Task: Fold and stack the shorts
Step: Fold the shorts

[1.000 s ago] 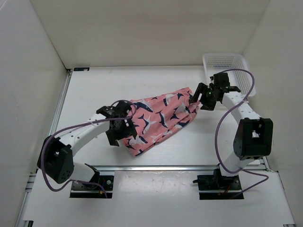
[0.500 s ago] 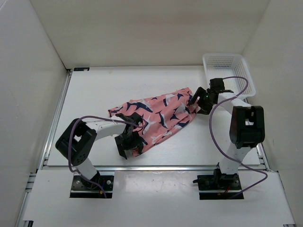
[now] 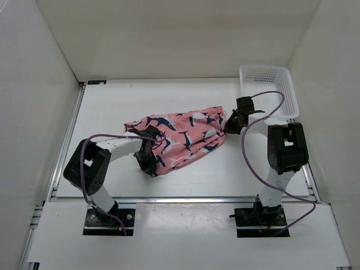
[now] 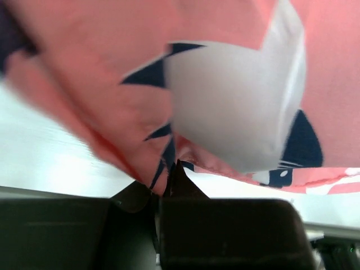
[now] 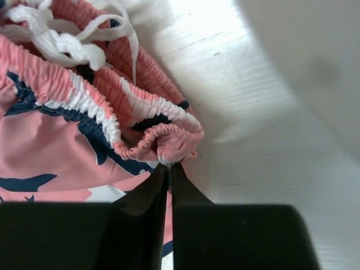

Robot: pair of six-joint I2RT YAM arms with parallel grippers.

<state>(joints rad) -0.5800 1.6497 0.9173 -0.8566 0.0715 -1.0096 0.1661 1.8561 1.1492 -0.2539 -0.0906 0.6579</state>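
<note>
The salmon-pink shorts [image 3: 180, 138] with navy-and-white whale shapes lie bunched across the middle of the table. My left gripper [image 3: 148, 162] is shut on the shorts' near-left hem, and the pink fabric [image 4: 225, 84] fills the left wrist view just above the closed jaws [image 4: 167, 183]. My right gripper [image 3: 229, 126] is shut on the gathered elastic waistband [image 5: 169, 140] at the shorts' right end. The white drawstring [image 5: 67, 39] lies tangled beside the waistband.
A white mesh basket [image 3: 287, 93] stands at the back right of the table, just behind the right arm. White walls enclose the table on three sides. A metal rail [image 3: 180, 198] runs along the near edge.
Both grippers closed on the shorts, the left on the hem, the right on the waistband. The shorts shifted left and toward the back, and the left arm tucked in lower.
</note>
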